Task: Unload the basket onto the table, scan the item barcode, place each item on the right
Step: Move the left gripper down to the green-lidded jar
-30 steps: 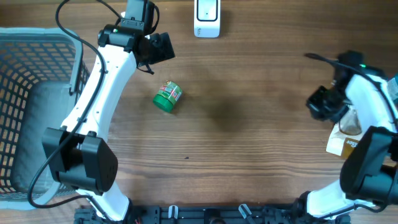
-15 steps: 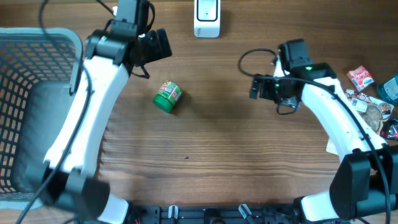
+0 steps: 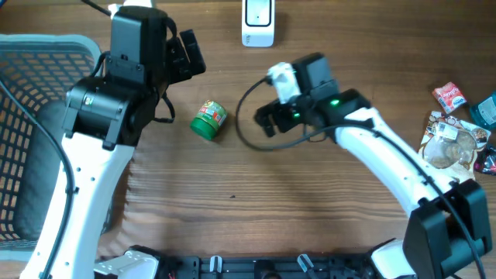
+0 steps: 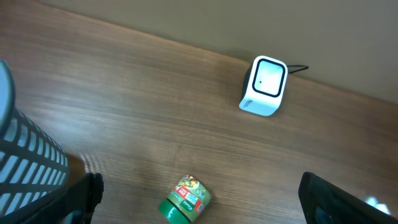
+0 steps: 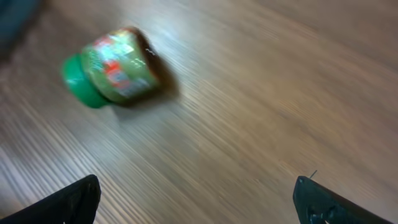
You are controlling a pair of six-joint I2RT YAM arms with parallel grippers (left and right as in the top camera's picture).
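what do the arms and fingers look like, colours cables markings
Both the left arm and right arm have white shells with black joint housings. Black cables trail along each. A green light glows on the right arm. The fingers are black.

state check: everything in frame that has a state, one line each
jar, lid on, lying on its side on the table, untouched
left pincer, open, empty, above the table
right pincer, open, empty, near the jar, not touching it
scanner, upright at the far edge
basket, upright at the left
snack packets, lying loose at the right edge
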